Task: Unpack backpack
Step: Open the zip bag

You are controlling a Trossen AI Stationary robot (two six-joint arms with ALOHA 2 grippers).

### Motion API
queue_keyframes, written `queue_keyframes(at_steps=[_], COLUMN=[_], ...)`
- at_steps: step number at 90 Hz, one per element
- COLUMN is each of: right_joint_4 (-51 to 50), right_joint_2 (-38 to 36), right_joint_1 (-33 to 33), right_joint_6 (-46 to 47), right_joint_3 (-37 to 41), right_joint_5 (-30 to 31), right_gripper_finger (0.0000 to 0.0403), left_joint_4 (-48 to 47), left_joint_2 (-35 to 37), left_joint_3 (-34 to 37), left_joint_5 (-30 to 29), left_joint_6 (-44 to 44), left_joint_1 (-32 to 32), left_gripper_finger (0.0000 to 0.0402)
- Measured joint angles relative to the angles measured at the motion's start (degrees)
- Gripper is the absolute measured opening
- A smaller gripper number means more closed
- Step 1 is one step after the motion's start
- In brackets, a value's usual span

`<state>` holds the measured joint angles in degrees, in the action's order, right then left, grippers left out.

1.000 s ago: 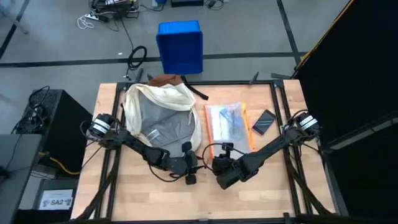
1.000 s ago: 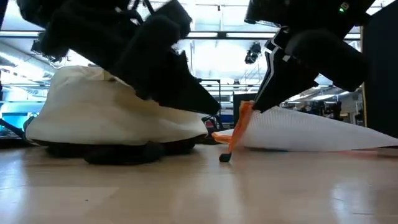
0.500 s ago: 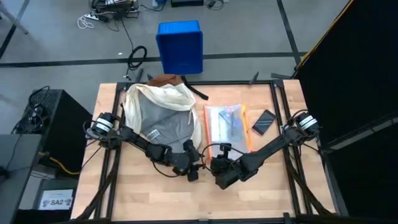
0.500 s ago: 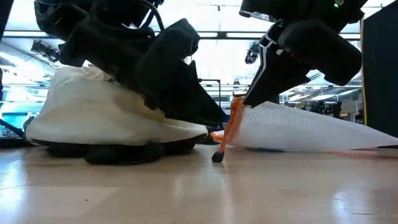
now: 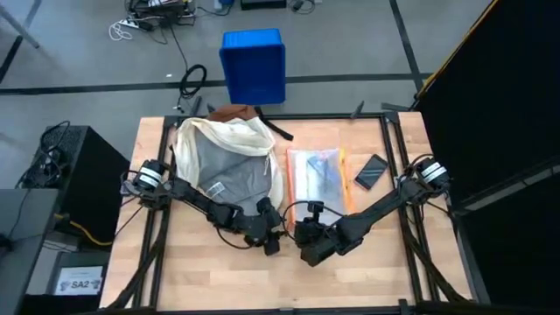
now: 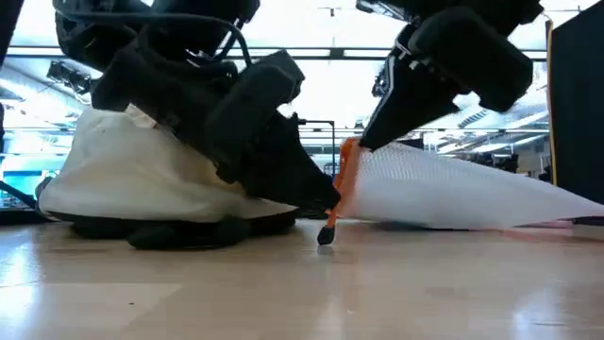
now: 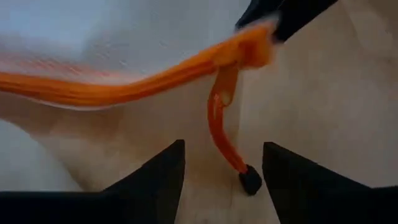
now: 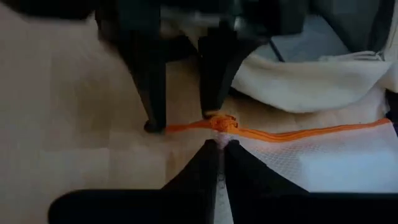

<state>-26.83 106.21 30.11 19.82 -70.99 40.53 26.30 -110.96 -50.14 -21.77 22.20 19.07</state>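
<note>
sign at lower left reads "SA2". right hand (image 8: 219, 147) pinches pouch (image 5: 317, 175) corner; left hand (image 7: 222, 163) spread round its orange pull (image 7: 222, 134), beside backpack (image 5: 226, 157).

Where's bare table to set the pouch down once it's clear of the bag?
Bare wood spans the near strip of the table below both grippers, plus the near-right corner below the phone. The middle is crowded: backpack, pouch, left gripper and right gripper meet there.

Backpack (image 5: 229, 157), pouch (image 5: 317, 175) crowd grippers; front boards bare.
</note>
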Motion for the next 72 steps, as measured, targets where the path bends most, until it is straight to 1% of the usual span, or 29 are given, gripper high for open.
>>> queue_keyframes(at_steps=[15,24,31,40,45,48,59,72], right_joint_4=[-0.21,-1.54,-3.62,-6.71,-8.42,-9.32,-12.53,-15.39], right_joint_2=[-0.04,-0.04,-0.04,-0.04,-0.04,-0.04,-0.04,-0.04], right_joint_1=[0.02,0.05,0.27,1.00,1.55,1.86,3.52,6.38], right_joint_6=[-0.87,-0.47,1.12,3.85,5.48,6.63,10.76,14.24], right_joint_3=[-1.36,-1.36,-1.36,-1.37,-1.38,-1.38,-1.38,-1.36], right_joint_5=[-0.03,-0.09,-0.11,-0.18,-0.24,-0.47,-2.55,-7.84], right_gripper_finger=[0.0000,0.0000,0.0000,0.0000,0.0000,0.0000,0.0000,0.0000], left_joint_4=[0.08,-0.66,-0.90,-2.39,-3.42,-4.15,-5.70,-10.27], left_joint_2=[-3.17,-3.51,-3.54,-3.24,-3.04,-2.76,-1.81,1.28], left_joint_3=[-2.45,-2.97,-3.01,-3.12,-3.14,-3.20,-3.15,-3.60], left_joint_5=[-0.15,-0.09,0.31,3.38,3.81,4.24,4.81,4.68], left_joint_6=[0.28,-1.47,-2.88,-3.92,-3.96,-3.94,-5.22,-6.81], left_joint_1=[0.00,0.00,0.02,0.00,0.02,0.00,0.00,0.04], left_gripper_finger=[0.0182,0.0164,0.0132,0.0069,0.0029,0.0018,0.0012,0.0005])
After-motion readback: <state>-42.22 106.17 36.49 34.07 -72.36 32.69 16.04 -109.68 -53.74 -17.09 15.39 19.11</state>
